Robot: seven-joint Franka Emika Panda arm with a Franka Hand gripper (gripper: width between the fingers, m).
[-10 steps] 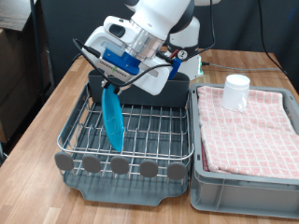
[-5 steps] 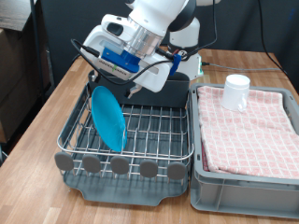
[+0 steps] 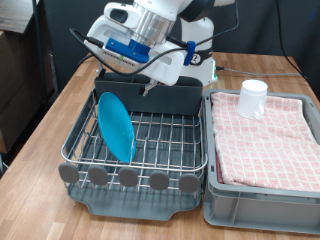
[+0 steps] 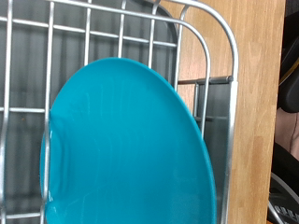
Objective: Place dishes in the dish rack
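Note:
The light-blue plate (image 3: 115,126) stands on edge in the silver wire dish rack (image 3: 160,140), at the exterior view's left side. It fills the wrist view (image 4: 126,149), leaning against the rack wires (image 4: 217,65). My gripper (image 3: 149,87) hangs open and empty above and to the right of the plate, in front of the dark grey caddy (image 3: 170,99). No fingers show in the wrist view. The white mug (image 3: 253,97) stands on the pink checked cloth (image 3: 270,130). The wooden spoon is out of view.
A grey crate (image 3: 262,190) lined with the pink cloth stands right of the rack. Round grey discs (image 3: 128,177) line the rack's near edge. The wooden table (image 3: 50,120) runs along the left, and cables hang from the arm.
One second ago the gripper held the plate upright in the rack. It has let go and risen up and away; the plate now stands alone, turned more face-on.

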